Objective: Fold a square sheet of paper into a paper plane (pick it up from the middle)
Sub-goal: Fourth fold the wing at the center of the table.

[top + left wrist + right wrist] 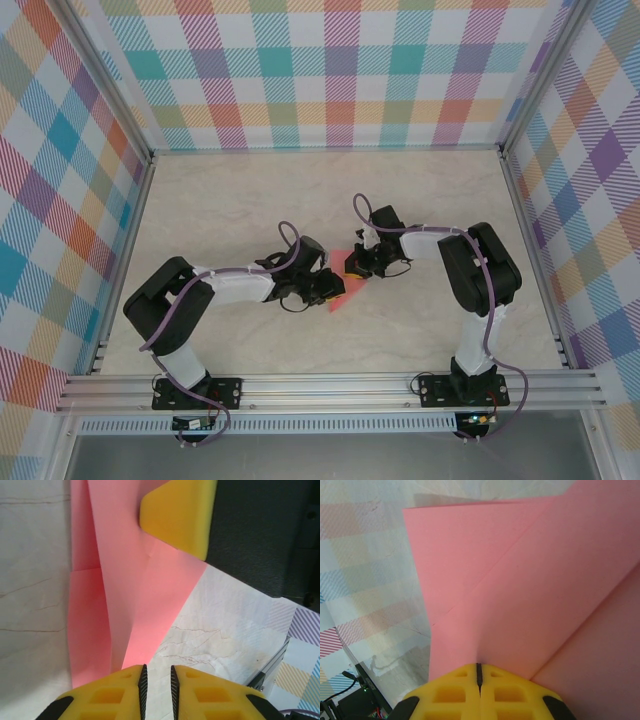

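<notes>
The salmon-pink sheet of paper point(338, 296) lies at the middle of the table, folded into overlapping flaps with diagonal creases point(135, 590). My right gripper point(479, 666) is shut on top of this paper point(520, 580), between the creases. From above, the right gripper point(357, 264) sits at the paper's far edge. My left gripper point(157, 669) hovers at the paper's near edge with a narrow gap between its jaws, bare table showing through it and nothing held. From above, the left gripper point(328, 287) is over the paper's near part. The right gripper's yellow finger point(180, 515) rests on the paper's far part.
The marble-look tabletop point(240, 200) is ringed by plaid walls point(330, 70) and metal rails point(330, 385). Both arms bend inward and meet at the centre, close to each other.
</notes>
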Controlling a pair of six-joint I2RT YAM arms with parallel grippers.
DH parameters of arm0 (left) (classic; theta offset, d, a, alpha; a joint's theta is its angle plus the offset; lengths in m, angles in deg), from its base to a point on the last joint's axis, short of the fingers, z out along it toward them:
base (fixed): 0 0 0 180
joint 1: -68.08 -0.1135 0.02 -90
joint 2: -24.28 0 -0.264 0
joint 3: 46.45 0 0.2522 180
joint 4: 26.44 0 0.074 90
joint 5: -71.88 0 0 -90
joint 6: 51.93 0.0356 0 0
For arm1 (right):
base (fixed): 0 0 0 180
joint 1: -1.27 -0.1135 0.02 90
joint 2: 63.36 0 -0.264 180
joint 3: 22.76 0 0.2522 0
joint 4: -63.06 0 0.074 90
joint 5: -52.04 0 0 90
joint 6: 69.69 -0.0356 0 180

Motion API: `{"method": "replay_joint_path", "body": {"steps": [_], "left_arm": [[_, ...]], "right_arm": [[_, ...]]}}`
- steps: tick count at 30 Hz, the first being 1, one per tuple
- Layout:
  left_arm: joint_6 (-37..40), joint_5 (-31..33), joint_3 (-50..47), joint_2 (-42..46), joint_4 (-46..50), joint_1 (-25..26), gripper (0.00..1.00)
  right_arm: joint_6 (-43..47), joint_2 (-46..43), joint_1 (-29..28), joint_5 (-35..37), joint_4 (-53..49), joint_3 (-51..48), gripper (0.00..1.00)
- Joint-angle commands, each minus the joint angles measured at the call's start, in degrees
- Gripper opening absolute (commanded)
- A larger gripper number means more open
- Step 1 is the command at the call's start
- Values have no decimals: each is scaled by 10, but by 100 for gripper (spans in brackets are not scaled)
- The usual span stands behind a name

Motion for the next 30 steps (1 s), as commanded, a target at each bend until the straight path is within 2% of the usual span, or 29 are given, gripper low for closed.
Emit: {"method": "replay_joint_path", "body": {"steps": [1,23,30], "left_arm": [[-8,12,-15,-5,14,7,21],[-27,2,-32,-19,-11,7,21],[-31,-19,-44,23,-39,7,21]], "right_arm": [[9,43,-1,59,-31,-13,0],[9,53,-2,60,-38,-8,0],[10,52,-2,59,-40,-8,0]]}}
